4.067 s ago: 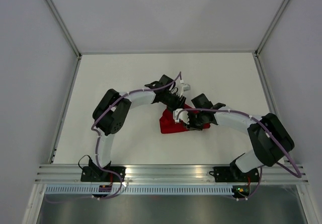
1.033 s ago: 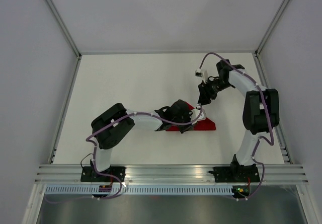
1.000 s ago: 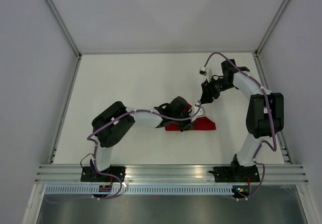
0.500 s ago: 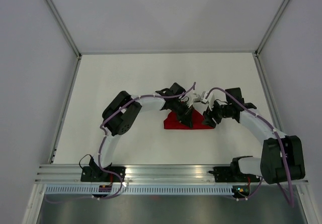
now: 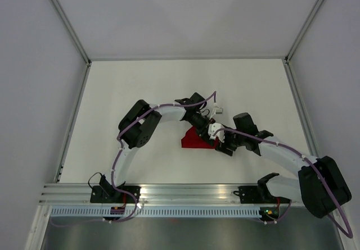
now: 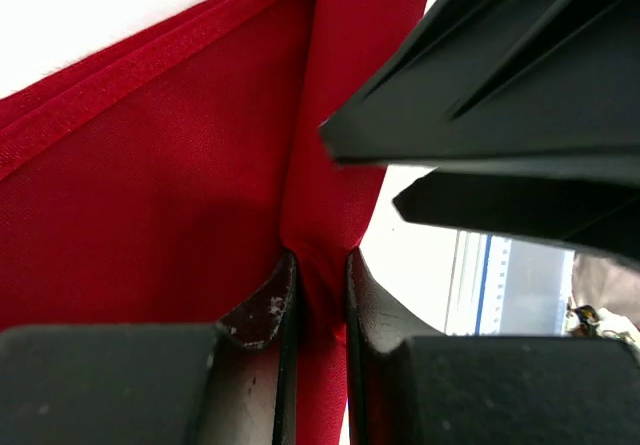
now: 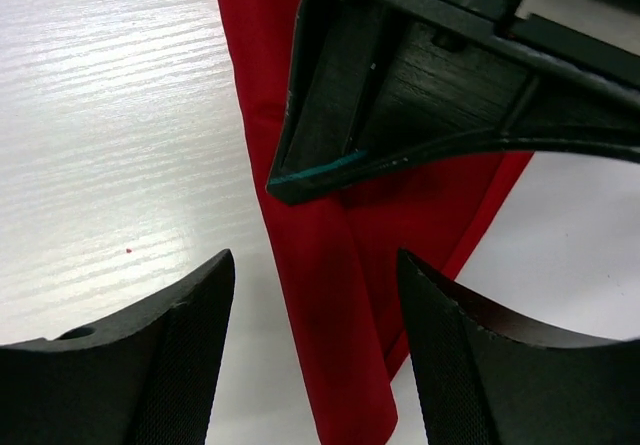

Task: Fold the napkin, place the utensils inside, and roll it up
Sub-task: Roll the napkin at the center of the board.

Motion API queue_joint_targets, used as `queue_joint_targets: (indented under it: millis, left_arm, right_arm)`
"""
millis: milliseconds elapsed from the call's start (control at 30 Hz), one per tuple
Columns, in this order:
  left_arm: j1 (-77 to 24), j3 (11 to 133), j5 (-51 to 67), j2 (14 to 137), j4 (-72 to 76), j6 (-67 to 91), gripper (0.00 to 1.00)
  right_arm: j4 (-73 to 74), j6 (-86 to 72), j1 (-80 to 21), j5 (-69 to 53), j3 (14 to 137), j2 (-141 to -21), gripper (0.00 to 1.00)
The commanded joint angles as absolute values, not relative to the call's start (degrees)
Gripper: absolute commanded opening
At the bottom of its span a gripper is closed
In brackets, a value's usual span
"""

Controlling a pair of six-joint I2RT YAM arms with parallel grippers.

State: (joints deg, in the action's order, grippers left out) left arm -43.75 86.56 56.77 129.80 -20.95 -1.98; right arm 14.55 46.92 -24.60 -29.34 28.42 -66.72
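- Looking from above, you have the napkin [image 5: 193, 140] lying as a small folded red patch near the middle of the surface [image 5: 140, 87]. The left gripper [image 5: 203, 131] is on its far right part and the right gripper [image 5: 220, 144] is just beside it. The two nearly touch, so move one at a time. No utensils show here.
- In the left wrist view, the left gripper [image 6: 315, 300] is nearly closed, its fingers [image 6: 262, 310] pinching a raised ridge of the red cloth [image 6: 150, 165]. I judge you are mid-fold. Don't loosen that pinch, and lift only enough to carry the layer over, or the thin fabric may slip out or drag the layers beneath. Dark fingers [image 6: 500, 75], likely the right gripper's, hang close overhead.
- In the right wrist view, the right gripper [image 7: 315, 360] is wide open and holds nothing. Its fingers [image 7: 180, 365] straddle a long folded edge of the napkin [image 7: 335, 305], and the left gripper's finger crosses just ahead. Bring it down clear of that finger, and close only once both layers sit between the pads.
- No brand, label or readable writing shows in any view, only a thin teal line [image 7: 315, 167] on the left gripper's finger.
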Motion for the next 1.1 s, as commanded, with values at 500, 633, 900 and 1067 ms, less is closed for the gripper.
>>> queue_joint_targets:
  millis: [500, 633, 900, 1067]
  left_arm:
    - [-42.54, 84.56, 42.2, 124.92, -21.73, -0.62, 0.35]
    - [-40.96, 82.36, 38.15, 119.46, -17.33, 3.51, 0.44]
    - [-35.26, 73.23, 29.36, 109.0, -6.08, 10.98, 0.46]
    - [-34.72, 63.91, 23.66, 100.48, 2.43, 11.6, 0.47]
  right_arm:
    - [20.98, 50.18, -28.39, -27.86, 35.32, -78.47, 0.14]
    - [28.11, 53.25, -26.73, -31.28, 40.5, -82.78, 0.13]
    - [42.25, 59.93, -22.15, -37.61, 50.26, -95.51, 0.11]
    - [50.42, 63.27, -19.52, -39.9, 58.35, -104.57, 0.11]
